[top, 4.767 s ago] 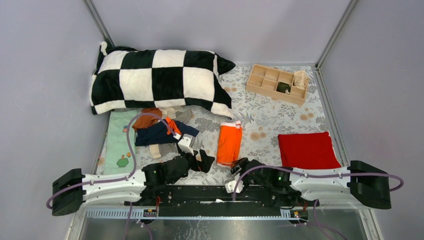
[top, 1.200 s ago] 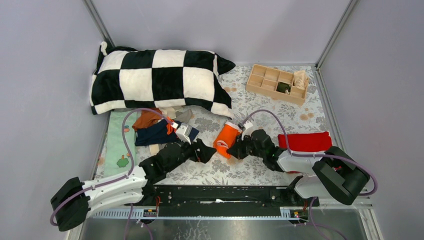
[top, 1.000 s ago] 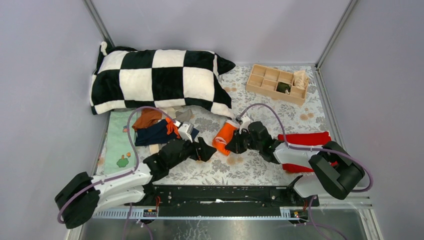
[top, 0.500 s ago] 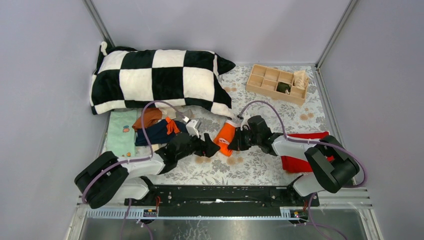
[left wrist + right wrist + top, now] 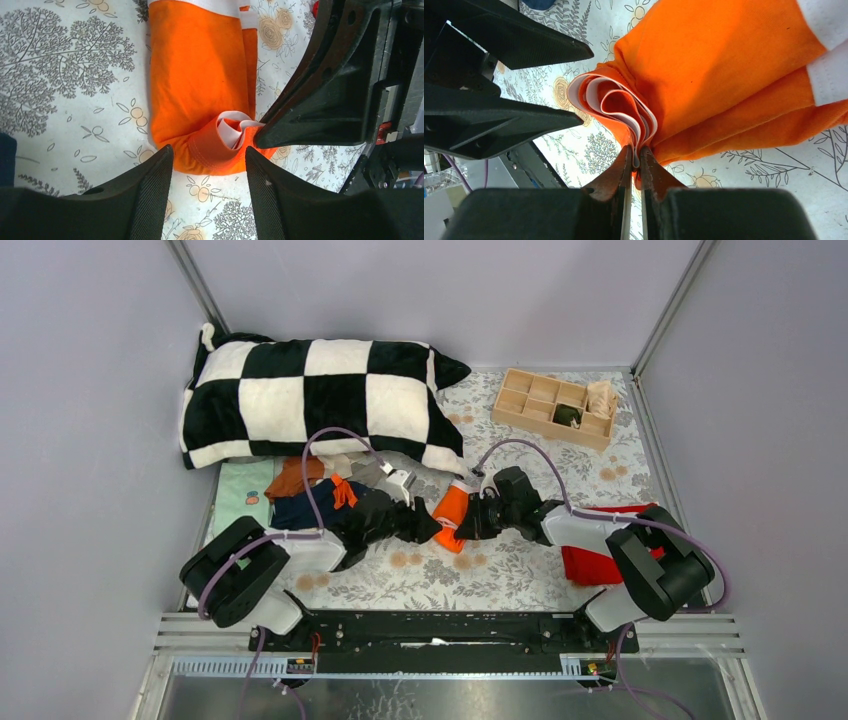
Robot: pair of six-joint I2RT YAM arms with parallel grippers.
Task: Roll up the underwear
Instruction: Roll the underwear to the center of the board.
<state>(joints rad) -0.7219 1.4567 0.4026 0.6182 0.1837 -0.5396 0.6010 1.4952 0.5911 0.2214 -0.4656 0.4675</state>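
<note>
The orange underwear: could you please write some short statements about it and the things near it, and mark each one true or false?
1. The right gripper is shut on a folded edge of the orange underwear. True.
2. The left gripper is clamped on navy cloth. False: its jaws stand open on either side of the orange piece's rolled end.
3. The orange underwear lies in the wooden tray. False: it lies on the flowered cloth, apart from the tray.
4. The checked pillow lies at the back left. True.

Soft, smooth cloth orange underwear (image 5: 200,90) with a white band, matt black plastic left gripper (image 5: 207,152), pale bare wooden box (image 5: 548,430), fluffy cloth pillow (image 5: 320,400), smooth flower-print table sheet (image 5: 520,570)
</note>
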